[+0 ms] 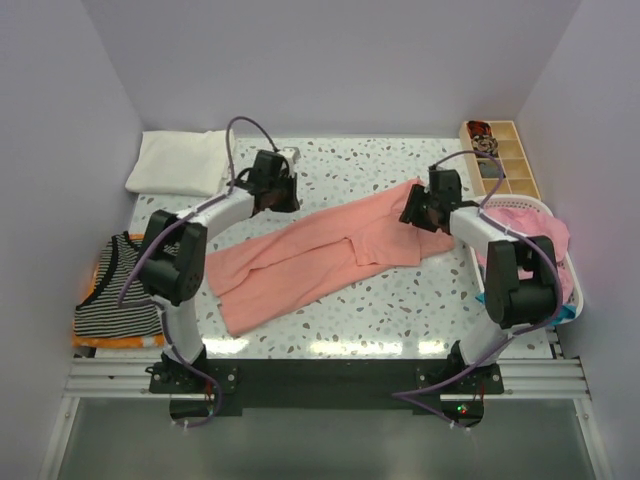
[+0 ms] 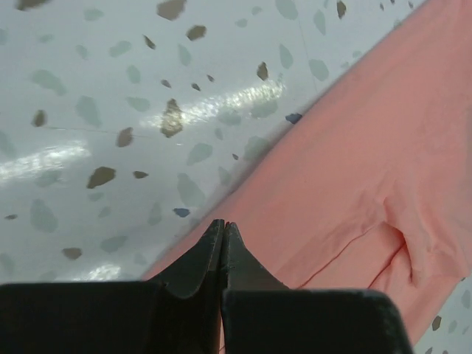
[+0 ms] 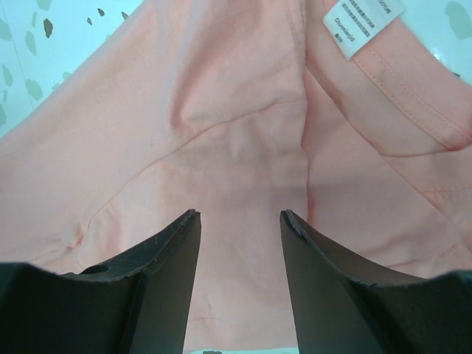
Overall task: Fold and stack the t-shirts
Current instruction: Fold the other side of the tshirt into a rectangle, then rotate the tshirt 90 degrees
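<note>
The speckled worktop [image 1: 400, 310] carries one salmon tee [image 1: 320, 255], lying in a long diagonal band from near left to far right, doubled over on itself rather than spread flat. A white tee [image 1: 180, 162] sits folded at the far left corner, a striped tee [image 1: 115, 290] lies at the left edge, and a pink tee [image 1: 520, 225] is heaped in the basket [image 1: 575, 290] on the right.

The right pincer [image 3: 240, 215] hangs over the salmon tee's neck end with its fingers apart and nothing between them; the label [image 3: 361, 22] shows just beyond. The left pincer [image 2: 223, 225] is closed, tips pressed together at the cloth's long edge (I see no fabric caught in it).

The risks lie in the layers. The cloth under the right pincer is creased and overlapped, so a pinch there could take one ply only, or a whole wad, and drag the tee into a worse bunch. If the left pincer goes down closed, it would shove the edge instead of gripping it.
</note>
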Controlling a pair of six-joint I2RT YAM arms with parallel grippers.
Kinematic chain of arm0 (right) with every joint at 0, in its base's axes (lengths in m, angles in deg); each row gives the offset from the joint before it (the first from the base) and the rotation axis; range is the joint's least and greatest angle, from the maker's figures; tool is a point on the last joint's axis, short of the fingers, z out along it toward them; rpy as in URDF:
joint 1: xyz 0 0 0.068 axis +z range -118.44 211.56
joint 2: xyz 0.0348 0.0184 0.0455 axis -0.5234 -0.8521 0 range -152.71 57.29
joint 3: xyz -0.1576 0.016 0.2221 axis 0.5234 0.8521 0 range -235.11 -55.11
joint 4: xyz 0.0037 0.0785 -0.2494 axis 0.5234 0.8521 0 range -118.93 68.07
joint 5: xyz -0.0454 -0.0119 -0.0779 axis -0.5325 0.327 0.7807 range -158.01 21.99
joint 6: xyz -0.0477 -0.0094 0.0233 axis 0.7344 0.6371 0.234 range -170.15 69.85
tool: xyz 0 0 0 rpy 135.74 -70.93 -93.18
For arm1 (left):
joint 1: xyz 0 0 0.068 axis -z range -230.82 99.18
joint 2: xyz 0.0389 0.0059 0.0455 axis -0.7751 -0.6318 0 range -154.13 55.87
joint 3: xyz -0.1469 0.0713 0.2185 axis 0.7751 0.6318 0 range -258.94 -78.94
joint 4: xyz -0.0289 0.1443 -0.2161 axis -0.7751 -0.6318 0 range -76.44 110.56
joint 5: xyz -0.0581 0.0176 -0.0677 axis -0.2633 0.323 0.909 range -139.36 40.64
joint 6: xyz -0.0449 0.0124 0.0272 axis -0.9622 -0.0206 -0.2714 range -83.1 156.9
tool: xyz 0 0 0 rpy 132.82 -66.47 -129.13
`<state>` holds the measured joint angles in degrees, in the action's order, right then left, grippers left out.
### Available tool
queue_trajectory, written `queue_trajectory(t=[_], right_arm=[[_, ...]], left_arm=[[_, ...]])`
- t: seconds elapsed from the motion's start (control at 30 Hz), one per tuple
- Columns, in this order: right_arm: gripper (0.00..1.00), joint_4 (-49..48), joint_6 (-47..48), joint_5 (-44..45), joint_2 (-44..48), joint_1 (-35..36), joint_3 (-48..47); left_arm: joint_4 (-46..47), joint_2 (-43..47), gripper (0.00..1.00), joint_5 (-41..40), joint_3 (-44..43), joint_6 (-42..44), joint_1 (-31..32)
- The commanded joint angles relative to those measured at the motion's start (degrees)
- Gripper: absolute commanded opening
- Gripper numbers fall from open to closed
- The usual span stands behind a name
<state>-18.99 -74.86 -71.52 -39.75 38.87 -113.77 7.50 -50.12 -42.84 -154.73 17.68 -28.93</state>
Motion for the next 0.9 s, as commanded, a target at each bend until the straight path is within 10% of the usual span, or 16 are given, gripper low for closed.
queue_trajectory(t=[0.0, 0.43, 0.87], right_arm=[[0.52, 5.17, 0.89, 4.64, 2.99, 0.86, -1.02], [0.52, 14.05, -2.27, 6.15, -10.34, 2.18, -10.15], [0.52, 22.14, -0.61, -6.67, -39.17, 6.75, -52.05]], left_arm=[[1.28, -7.02, 0.0, 9.81, -4.45, 4.36, 4.12], [-1.62, -10.29, 0.0, 7.8, 0.1, 3.41, 6.59], [2.6, 5.79, 0.0, 8.77, 23.58, -9.59, 9.13]])
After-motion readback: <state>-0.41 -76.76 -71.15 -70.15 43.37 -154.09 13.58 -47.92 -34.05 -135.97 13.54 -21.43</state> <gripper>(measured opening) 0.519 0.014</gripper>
